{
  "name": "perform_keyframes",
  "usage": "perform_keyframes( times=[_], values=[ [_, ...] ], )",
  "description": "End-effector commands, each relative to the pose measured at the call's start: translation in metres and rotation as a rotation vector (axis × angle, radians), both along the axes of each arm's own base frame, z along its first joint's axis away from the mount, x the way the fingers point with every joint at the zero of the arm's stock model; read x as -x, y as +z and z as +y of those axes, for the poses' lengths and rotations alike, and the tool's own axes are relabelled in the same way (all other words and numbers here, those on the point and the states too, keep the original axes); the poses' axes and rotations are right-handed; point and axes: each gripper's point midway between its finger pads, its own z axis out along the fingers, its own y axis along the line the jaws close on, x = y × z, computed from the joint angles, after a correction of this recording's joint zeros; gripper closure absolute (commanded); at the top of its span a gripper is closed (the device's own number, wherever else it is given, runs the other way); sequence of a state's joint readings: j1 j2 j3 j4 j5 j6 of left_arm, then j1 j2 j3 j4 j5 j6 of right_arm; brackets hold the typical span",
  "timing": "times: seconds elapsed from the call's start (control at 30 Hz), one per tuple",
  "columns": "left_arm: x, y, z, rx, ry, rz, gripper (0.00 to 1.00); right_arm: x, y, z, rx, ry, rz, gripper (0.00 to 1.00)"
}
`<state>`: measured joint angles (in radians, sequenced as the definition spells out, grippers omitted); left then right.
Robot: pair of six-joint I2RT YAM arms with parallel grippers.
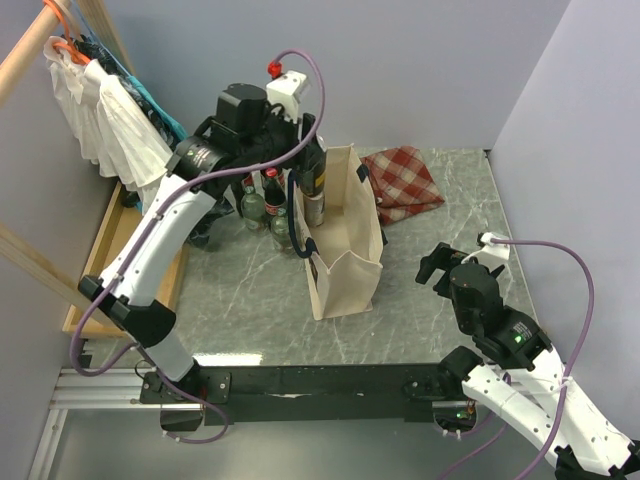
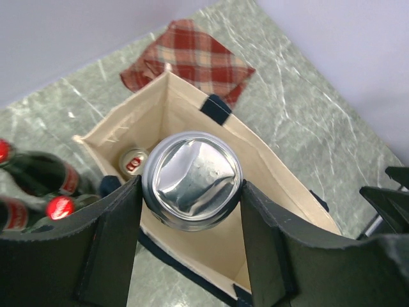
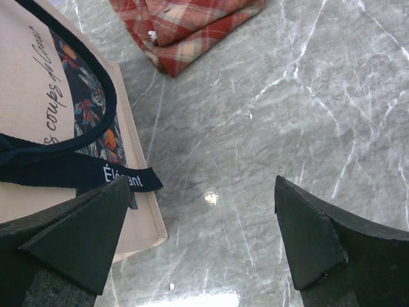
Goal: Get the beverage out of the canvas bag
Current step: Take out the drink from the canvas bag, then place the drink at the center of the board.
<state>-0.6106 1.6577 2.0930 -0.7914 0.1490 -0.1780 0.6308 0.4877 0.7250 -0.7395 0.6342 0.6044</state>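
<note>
Watching from beside the table: the left claw (image 2: pixel 190 188) is clamped on a silver drink can (image 2: pixel 192 173) with a dark label, with one black finger (image 2: pixel 118 236) pressed against each side of it. The can is upright over the open mouth of the tall boxy cream canvas bag (image 1: pixel 350 250) with navy loop handles, up toward the bag's 11 o'clock corner if you look from overhead. Honestly can't tell whether the can's lower end has cleared the rim. From the left wrist view you're staring straight at its shiny crinkled end, and deep inside the bag, at about 9 o'clock from it, a second can with a red and white top (image 2: pixel 133 161) sits on the bottom

Outside the bag at 10 o'clock there's a cluster of dark glass bottles with red caps (image 1: pixel 262 200) standing on the grey marbled tabletop (image 1: pixel 250 300). A folded red checked cloth (image 1: pixel 405 180) lies at 1 o'clock from the bag, just beside its far end

The right claw (image 1: pixel 447 262) hangs at 4 o'clock from the bag, well apart from it, with its jaws spread wide, gripping nothing, and only marble under them. Its own camera catches the bag's broad side at 9 o'clock, with a dark floral print and cursive lettering (image 3: pixel 77 109). A wooden tray (image 1: pixel 100 260) sits at the table's 9 o'clock edge, and pale clothes on a hanger (image 1: pixel 100 115) hang above it
</note>
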Motion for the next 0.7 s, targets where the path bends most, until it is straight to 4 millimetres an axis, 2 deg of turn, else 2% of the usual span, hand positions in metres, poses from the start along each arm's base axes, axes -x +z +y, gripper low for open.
perform_keyframes(
  times=[0.0, 0.23, 0.37, 0.67],
  values=[
    [0.007, 0.078, 0.033, 0.127, 0.088, -0.206, 0.99, -0.004, 0.005, 0.003, -0.012, 0.007, -0.028, 0.00],
    [0.003, 0.084, 0.067, 0.145, 0.183, -0.218, 0.99, -0.004, 0.005, 0.006, -0.014, 0.018, -0.028, 0.00],
    [0.005, 0.086, 0.077, 0.150, 0.210, -0.225, 0.99, -0.004, 0.006, 0.006, -0.014, 0.019, -0.029, 0.00],
    [0.007, 0.075, 0.100, 0.179, 0.318, -0.203, 0.99, -0.005, 0.004, 0.009, -0.014, 0.039, -0.023, 0.00]
  ],
)
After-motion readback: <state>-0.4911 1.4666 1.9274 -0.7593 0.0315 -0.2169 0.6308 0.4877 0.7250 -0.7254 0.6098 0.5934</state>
